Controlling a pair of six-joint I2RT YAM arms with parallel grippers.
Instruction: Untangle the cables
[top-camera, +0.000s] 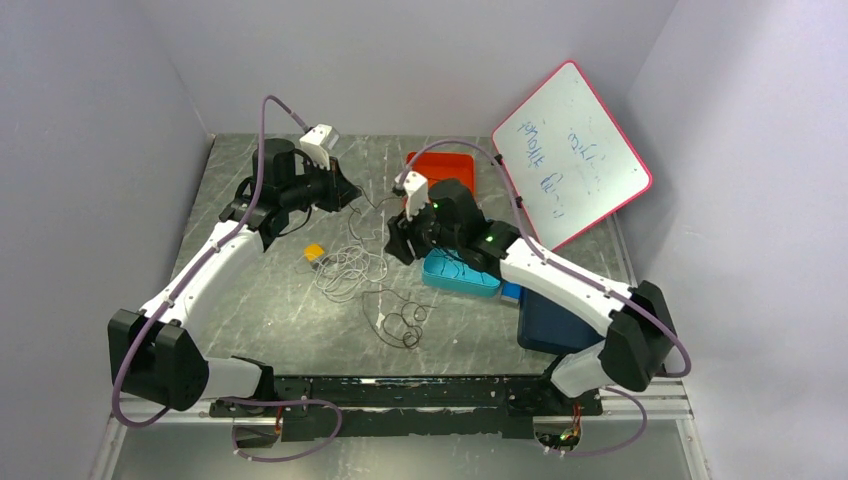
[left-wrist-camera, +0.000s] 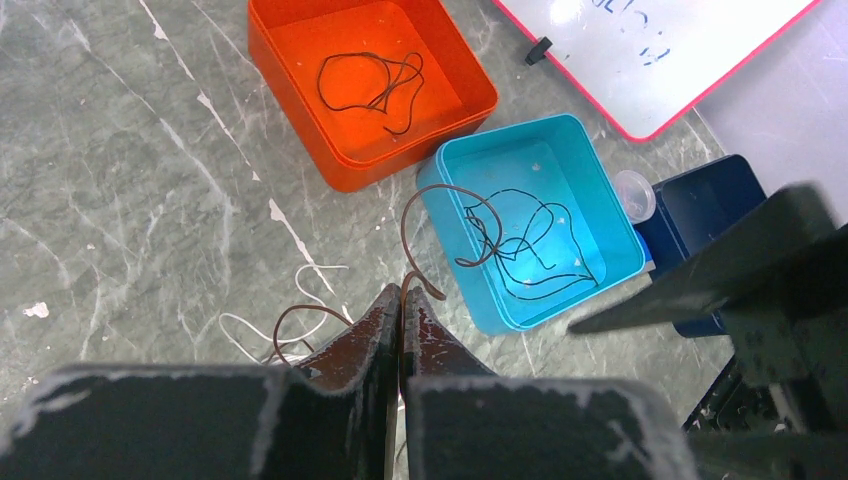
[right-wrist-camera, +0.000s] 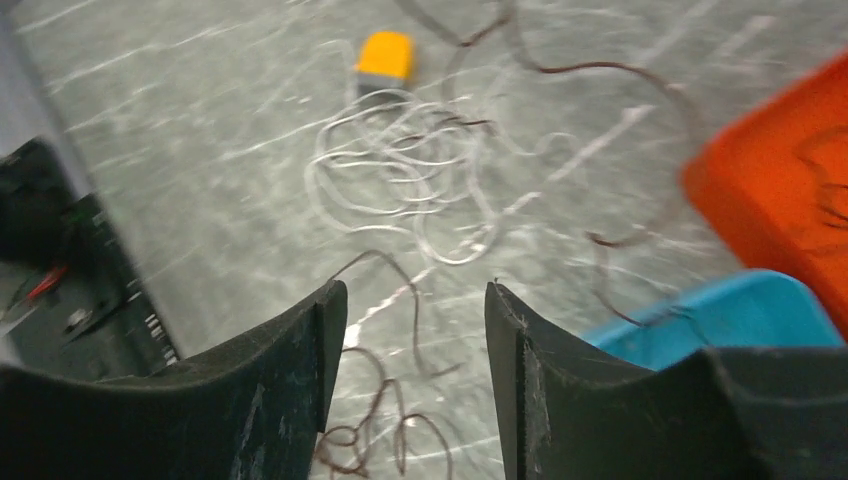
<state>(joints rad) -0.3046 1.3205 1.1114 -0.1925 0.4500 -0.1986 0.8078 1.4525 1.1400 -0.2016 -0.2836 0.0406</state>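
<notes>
Grey marbled table (top-camera: 270, 310) between pale walls carries everything, and the teal tray (left-wrist-camera: 510, 135) serves as the marker. The left wrist view looks into the trays: a dark cord (left-wrist-camera: 530, 245) lies looped in the teal tray, and a second cord (left-wrist-camera: 372, 85) lies in the orange tray (left-wrist-camera: 410, 150) just beyond it. That view also shows the left gripper (left-wrist-camera: 401, 300) pinched tight on a dark cable (left-wrist-camera: 404, 230) that arcs across the teal tray's corner. The right wrist view is blurred. It shows the right gripper (right-wrist-camera: 415, 290) with its fingers apart and nothing between them, above the table left of the teal tray. From overhead the cables (top-camera: 350, 268) show as a loose white tangle left of the teal tray. A yellow block (top-camera: 314, 252) lies farther left, and black loops (top-camera: 398, 320) lie nearer the arm bases. A dark blue bin (left-wrist-camera: 700, 200) sits right of the teal tray, partly masked by the right arm, and a whiteboard (left-wrist-camera: 650, 50) leans beyond it.
</notes>
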